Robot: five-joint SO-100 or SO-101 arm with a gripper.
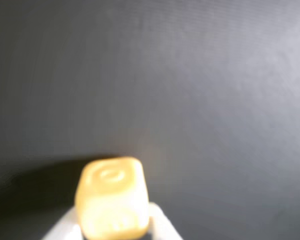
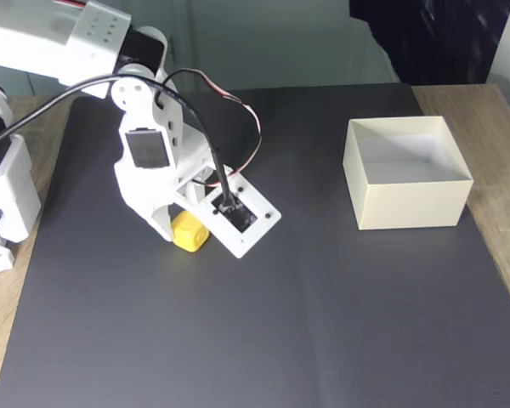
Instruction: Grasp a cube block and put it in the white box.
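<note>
Yellow cube block [image 2: 189, 231] clamped in gripper [image 2: 184, 234] at mat's left side in fixed view, well apart from white box [image 2: 408, 208]. Lift clear, carry right, release inside walls.

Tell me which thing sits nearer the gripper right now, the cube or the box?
The yellow cube: it sits between the gripper's fingers at the left of the mat in the fixed view. The white box stands far off to the right, empty.
</note>
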